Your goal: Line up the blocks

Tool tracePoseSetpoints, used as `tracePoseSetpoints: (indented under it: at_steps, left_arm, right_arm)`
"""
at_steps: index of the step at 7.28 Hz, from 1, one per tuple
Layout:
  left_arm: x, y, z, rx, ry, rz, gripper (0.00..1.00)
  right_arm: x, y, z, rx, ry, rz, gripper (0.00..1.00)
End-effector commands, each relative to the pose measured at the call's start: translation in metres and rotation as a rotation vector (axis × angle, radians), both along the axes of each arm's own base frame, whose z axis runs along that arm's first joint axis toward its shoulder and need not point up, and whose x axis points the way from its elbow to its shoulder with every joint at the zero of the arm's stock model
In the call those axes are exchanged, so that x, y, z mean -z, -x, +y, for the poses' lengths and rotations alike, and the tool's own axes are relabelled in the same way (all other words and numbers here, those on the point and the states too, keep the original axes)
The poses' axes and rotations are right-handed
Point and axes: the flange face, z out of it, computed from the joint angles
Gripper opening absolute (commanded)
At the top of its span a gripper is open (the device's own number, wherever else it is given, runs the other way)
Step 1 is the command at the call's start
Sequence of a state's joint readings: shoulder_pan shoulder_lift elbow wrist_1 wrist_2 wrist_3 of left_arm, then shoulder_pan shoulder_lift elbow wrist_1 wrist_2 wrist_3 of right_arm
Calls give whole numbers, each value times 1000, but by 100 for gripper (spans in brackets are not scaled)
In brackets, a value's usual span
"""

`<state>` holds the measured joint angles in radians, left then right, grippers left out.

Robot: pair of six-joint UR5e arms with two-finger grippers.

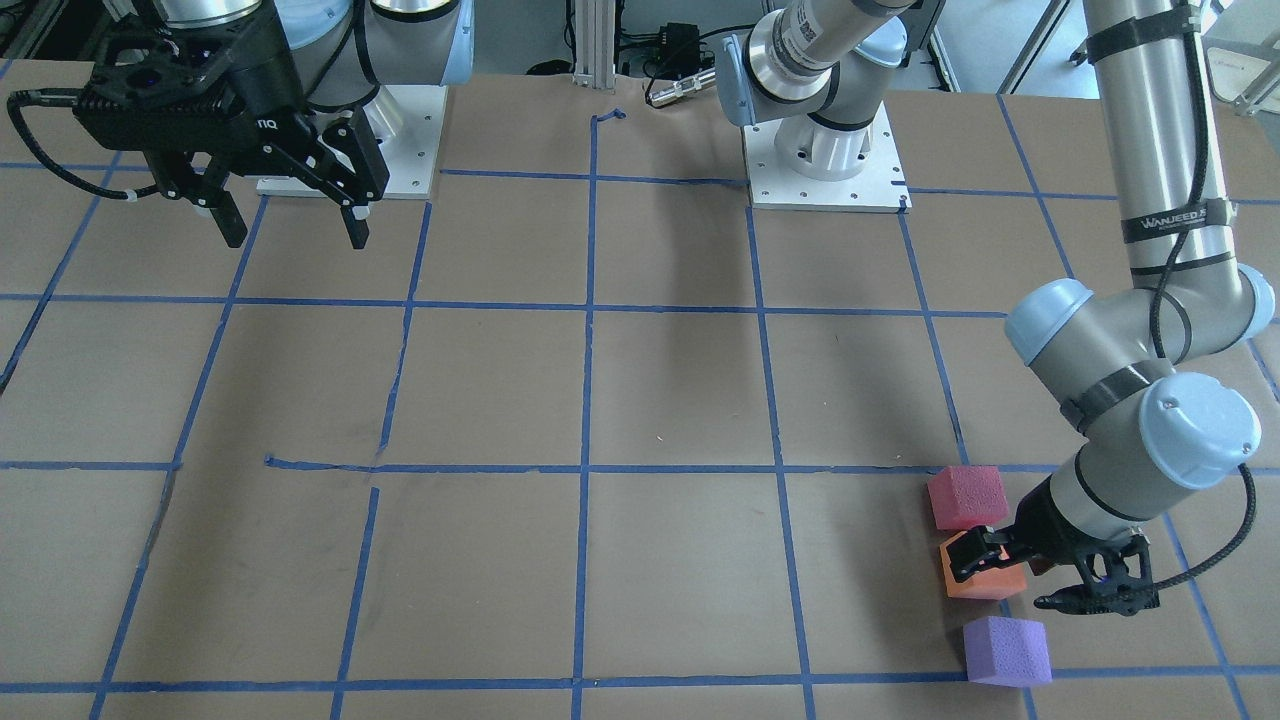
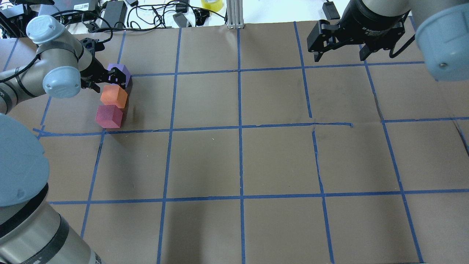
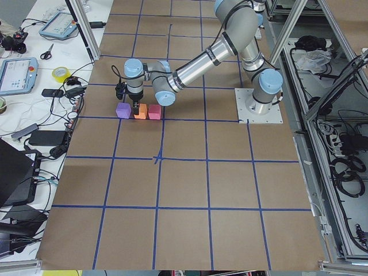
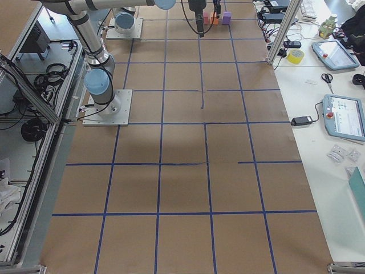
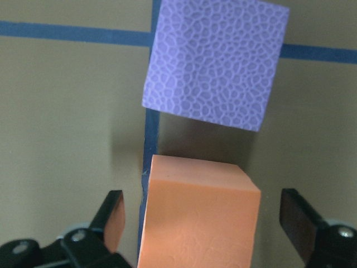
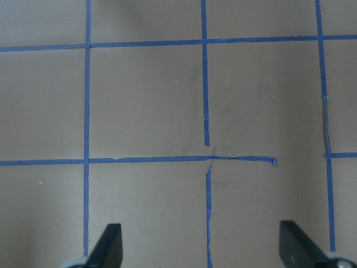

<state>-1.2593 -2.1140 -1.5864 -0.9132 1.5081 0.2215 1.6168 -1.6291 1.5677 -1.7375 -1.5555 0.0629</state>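
Three blocks stand in a short line near the table's far left corner: purple (image 2: 119,70), orange (image 2: 114,96), pinkish-red (image 2: 109,116). They also show in the front view: purple (image 1: 1006,650), orange (image 1: 990,585), pinkish-red (image 1: 966,496). My left gripper (image 2: 104,82) is low over the orange block and open. In the left wrist view the gripper (image 5: 203,218) has a finger on each side of the orange block (image 5: 198,218), with a gap at both sides, and the purple block (image 5: 215,61) is just beyond. My right gripper (image 1: 290,225) is open and empty, high above the table.
Brown paper with a blue tape grid (image 2: 240,126) covers the table. Cables, power bricks and a yellow tape roll (image 2: 211,4) lie past the far edge by an aluminium post (image 2: 234,14). The two arm bases (image 1: 825,150) stand on the robot's side.
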Motion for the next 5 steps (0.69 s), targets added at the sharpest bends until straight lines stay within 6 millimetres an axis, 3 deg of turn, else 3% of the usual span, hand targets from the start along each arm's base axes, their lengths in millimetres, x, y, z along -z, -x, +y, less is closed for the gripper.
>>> tracePoseSetpoints:
  at_steps: [1,3,4,5]
  left_arm:
    - [-49,12,13,5,-18,3,100]
    - [-121,52,37,50,-51,-58,100]
    - [-153,93,53,60,-36,-111,100]
    - [-186,150,74,105,-2,-118,100]
  right_arm:
    - [0,0,0,0,-1,0,100]
    - [0,0,0,0,-1,0,100]
    - [0,0,0,0,-1,0,100]
    - [0,0,0,0,-1,0,100]
